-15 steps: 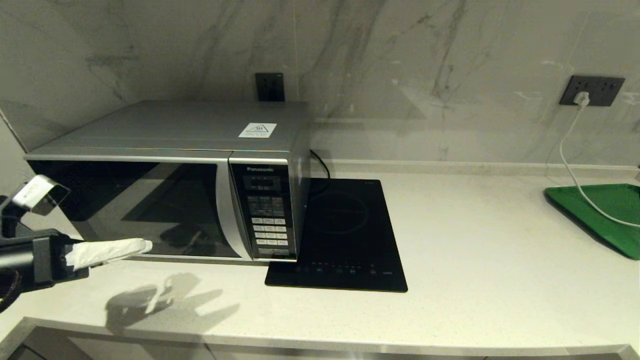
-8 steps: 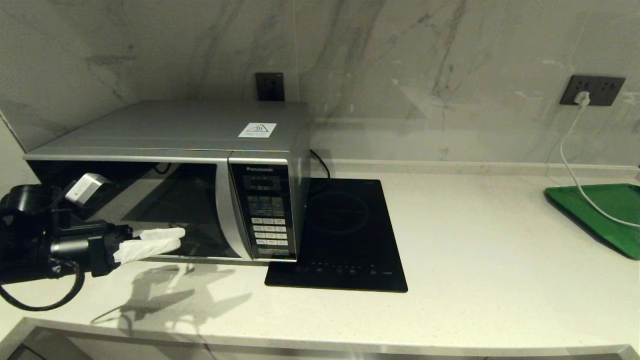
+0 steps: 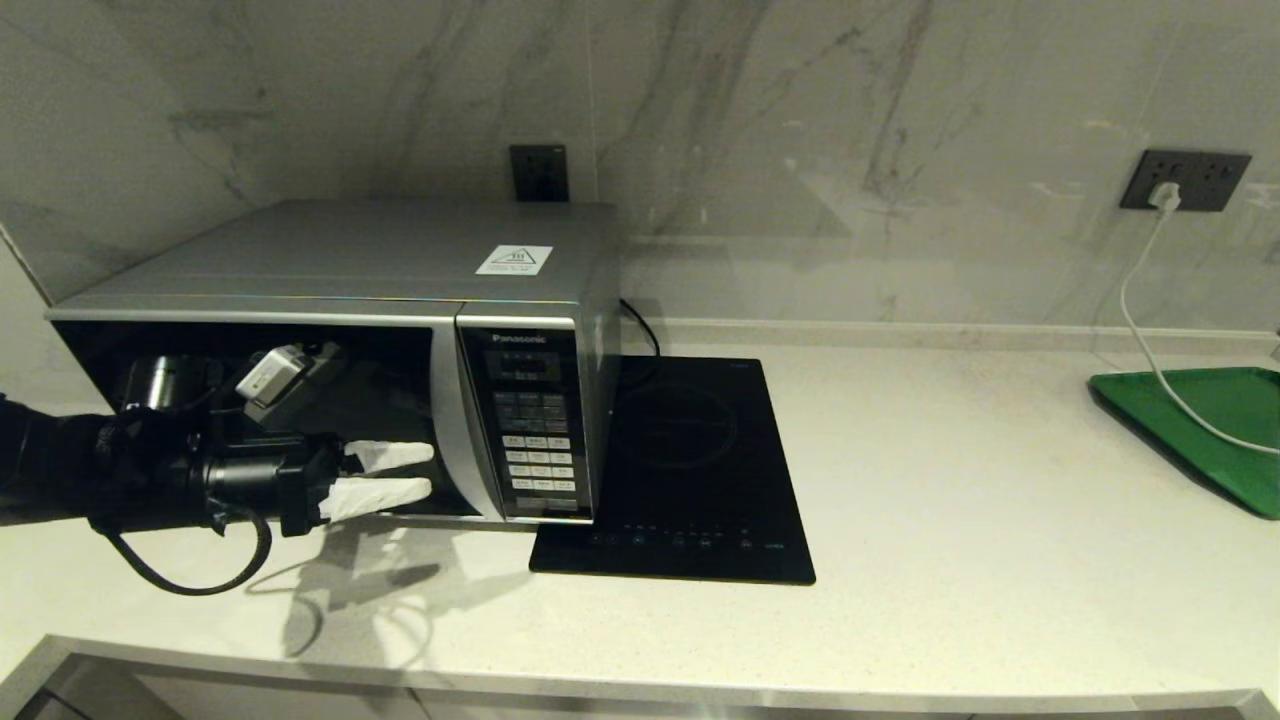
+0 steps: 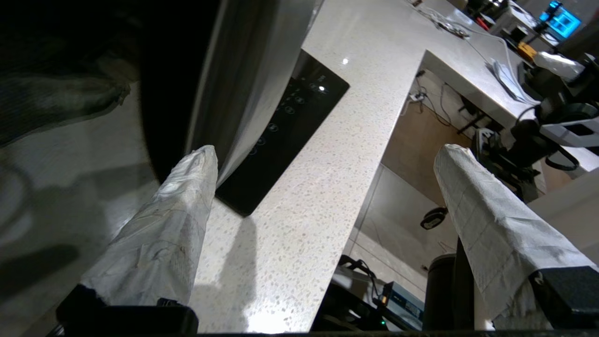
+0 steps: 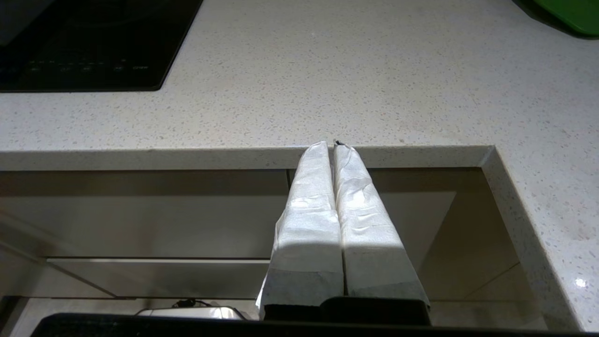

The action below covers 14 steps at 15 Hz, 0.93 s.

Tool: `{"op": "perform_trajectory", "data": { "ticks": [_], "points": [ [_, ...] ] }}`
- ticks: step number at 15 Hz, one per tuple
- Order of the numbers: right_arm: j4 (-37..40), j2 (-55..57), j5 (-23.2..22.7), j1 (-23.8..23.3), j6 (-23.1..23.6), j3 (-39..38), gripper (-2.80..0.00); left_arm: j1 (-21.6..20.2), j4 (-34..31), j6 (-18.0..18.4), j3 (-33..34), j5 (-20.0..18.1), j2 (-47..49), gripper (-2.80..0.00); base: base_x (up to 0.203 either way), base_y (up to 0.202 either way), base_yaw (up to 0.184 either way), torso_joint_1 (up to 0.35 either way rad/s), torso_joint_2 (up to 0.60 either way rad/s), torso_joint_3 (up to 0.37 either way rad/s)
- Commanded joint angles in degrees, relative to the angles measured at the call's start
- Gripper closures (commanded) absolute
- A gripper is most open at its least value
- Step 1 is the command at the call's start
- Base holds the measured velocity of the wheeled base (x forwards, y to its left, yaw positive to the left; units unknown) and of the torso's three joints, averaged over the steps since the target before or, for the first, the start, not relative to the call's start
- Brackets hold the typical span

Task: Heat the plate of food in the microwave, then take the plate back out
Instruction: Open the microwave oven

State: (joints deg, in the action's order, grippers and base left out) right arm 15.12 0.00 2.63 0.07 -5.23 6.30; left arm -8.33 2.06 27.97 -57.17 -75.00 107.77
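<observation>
The left gripper (image 3: 418, 473) is travelling rightward along the front of the microwave (image 3: 340, 360), from beside its left edge to just short of the silver door strip; its white-wrapped fingers (image 4: 164, 220) are spreading apart; its shadow is following.

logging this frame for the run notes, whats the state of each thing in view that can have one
microwave: door shut, dark glass, no plate visible.
left hand: open, fingers apart, in front of the door's lower right part, near the panel.
right hand: shut, empty, above the counter's front edge.
induction hob: flat on the counter, the microwave's right end over its left part, the rest bare.
green tray: on the counter at far right, a white cable across it.
wall socket: white plug in.
</observation>
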Motion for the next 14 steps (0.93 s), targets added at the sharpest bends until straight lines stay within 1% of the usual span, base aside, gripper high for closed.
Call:
{"op": "perform_trajectory", "data": {
  "ticks": [1,6,10,14],
  "points": [
    [0.1,0.0,0.0,0.0,0.0,0.0,0.0,1.1,0.0,0.2,-0.7,-0.5,0.3,-2.8,0.0,0.0,0.0,0.0,0.0,0.0],
    [0.1,0.0,0.0,0.1,0.0,0.0,0.0,2.0,0.1,0.3,-1.2,-0.4,0.4,-2.8,0.0,0.0,0.0,0.0,0.0,0.0],
    [0.1,0.0,0.0,0.0,0.0,0.0,0.0,2.9,2.4,0.3,-1.8,-0.4,0.9,-2.8,0.0,0.0,0.0,0.0,0.0,0.0],
    [0.1,0.0,0.0,0.0,0.0,0.0,0.0,4.7,2.5,0.4,-1.8,-0.5,0.9,-2.8,0.0,0.0,0.0,0.0,0.0,0.0]
  ]
}}
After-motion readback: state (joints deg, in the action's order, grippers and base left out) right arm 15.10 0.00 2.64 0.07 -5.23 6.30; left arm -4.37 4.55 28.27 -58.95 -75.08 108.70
